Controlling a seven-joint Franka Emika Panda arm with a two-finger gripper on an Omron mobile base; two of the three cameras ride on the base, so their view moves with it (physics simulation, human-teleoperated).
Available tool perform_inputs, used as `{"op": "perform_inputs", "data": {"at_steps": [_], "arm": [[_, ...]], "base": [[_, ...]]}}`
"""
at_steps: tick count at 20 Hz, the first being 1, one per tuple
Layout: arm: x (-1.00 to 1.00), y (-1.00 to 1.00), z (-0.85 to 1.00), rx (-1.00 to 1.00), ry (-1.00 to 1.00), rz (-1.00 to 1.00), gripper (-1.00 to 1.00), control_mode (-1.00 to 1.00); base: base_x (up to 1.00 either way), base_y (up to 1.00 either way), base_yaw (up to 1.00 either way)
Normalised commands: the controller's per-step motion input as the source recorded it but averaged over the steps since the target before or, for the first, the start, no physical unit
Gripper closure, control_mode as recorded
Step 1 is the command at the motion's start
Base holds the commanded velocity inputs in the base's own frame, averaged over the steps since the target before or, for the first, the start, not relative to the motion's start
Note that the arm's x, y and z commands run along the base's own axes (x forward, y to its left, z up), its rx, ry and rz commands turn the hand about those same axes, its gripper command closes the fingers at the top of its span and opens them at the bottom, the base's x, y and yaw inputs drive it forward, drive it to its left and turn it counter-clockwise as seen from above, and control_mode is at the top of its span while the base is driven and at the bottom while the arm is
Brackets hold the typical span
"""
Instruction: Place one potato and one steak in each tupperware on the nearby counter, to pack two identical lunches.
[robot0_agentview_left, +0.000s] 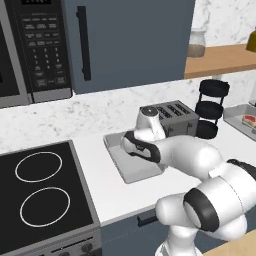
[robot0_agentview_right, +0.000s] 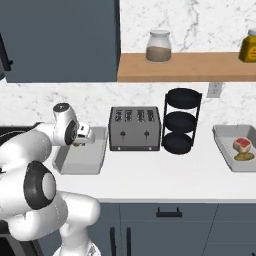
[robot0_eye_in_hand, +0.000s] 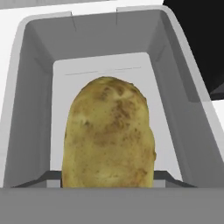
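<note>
My gripper (robot0_agentview_right: 79, 142) hangs just above the left tupperware (robot0_agentview_right: 82, 161), shut on a brown-speckled potato (robot0_eye_in_hand: 108, 131). In the hand view the potato stands upright over the tray's pale floor (robot0_eye_in_hand: 65, 109), with grey walls all around it. From the right base view the potato (robot0_agentview_right: 77, 144) peeks out under the hand at the tray's back end. The same tupperware (robot0_agentview_left: 137, 170) lies partly behind my arm in the left base view. A second tupperware (robot0_agentview_right: 226, 150) at the far right of the counter (robot0_agentview_right: 150, 172) holds a red steak (robot0_agentview_right: 242, 144) and a brownish lump (robot0_agentview_right: 243, 156).
A dark slotted toaster (robot0_agentview_right: 135, 129) stands just right of the left tray, then a black three-tier rack (robot0_agentview_right: 181, 122). The black stovetop (robot0_agentview_left: 40, 190) borders the tray's left. Microwave (robot0_agentview_left: 30, 50) and cabinet hang overhead; a wooden shelf (robot0_agentview_right: 200, 67) carries a jar (robot0_agentview_right: 159, 46).
</note>
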Motion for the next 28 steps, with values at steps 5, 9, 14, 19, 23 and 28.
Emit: {"op": "perform_inputs", "data": {"at_steps": [5, 9, 14, 19, 23, 28], "arm": [[0.46, 0.01, -0.26, 0.0, 0.01, 0.0, 1.0, -1.0], [0.11, 0.0, -0.43, 0.0, 0.0, -0.02, 1.0, -1.0], [0.02, 0.0, -0.36, 0.0, 0.0, -0.03, 1.0, -1.0], [0.41, 0.0, -0.1, 0.0, -0.02, -0.01, -1.0, -1.0], [0.16, 0.0, 0.17, 0.0, -0.02, -0.04, -1.0, -1.0], [-0.14, 0.05, 0.63, 0.0, -0.06, -0.07, -1.0, -1.0]], "base": [[0.0, 0.0, 0.0], [0.0, 0.0, 0.0], [0.0, 0.0, 0.0], [0.0, 0.0, 0.0], [0.0, 0.0, 0.0], [0.0, 0.0, 0.0]]}}
